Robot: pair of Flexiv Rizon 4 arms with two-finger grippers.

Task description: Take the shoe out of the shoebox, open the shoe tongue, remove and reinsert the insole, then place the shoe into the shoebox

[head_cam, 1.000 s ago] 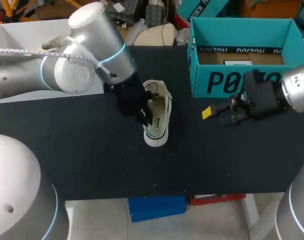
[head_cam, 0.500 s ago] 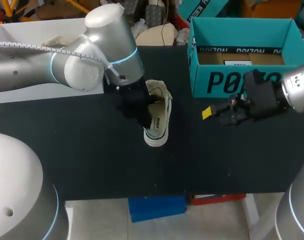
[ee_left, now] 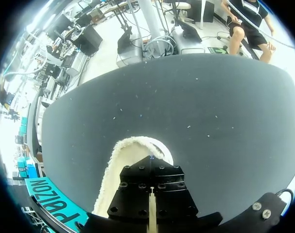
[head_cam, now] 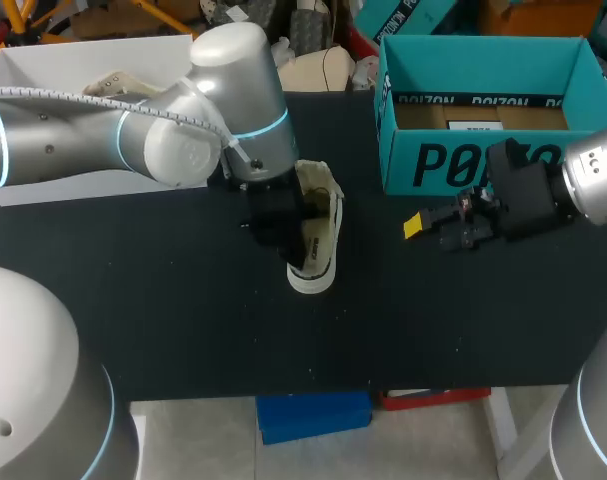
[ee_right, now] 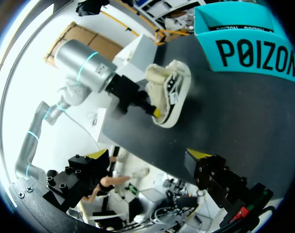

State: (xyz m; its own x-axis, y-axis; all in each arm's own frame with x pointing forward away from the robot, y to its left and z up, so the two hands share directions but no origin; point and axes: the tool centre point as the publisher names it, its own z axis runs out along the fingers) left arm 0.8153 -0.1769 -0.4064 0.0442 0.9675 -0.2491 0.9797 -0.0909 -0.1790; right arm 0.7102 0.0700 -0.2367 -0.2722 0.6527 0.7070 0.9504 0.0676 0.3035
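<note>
- One shoe (head_cam: 321, 232), pale with a white sole, pictured lying on the dark counter.
- One teal shoebox (head_cam: 483, 165), standing open.
- One white box (head_cam: 43, 70) at the counter's far left corner.
- One counter (head_cam: 183, 320) under all of it.
- Two silver arms: the left arm (head_cam: 133, 140) and the right arm (head_cam: 595, 180).
- Two tools, one to each arm: the left tool (ee_right: 156, 112) and the right tool (ee_right: 147, 160).

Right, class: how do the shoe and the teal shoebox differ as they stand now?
The shoe is cream-white and small; the shoebox is teal and much larger. The left gripper is at the shoe; the right gripper hangs open by the shoebox's printed side, apart from it. Both rest on the black table.
</note>
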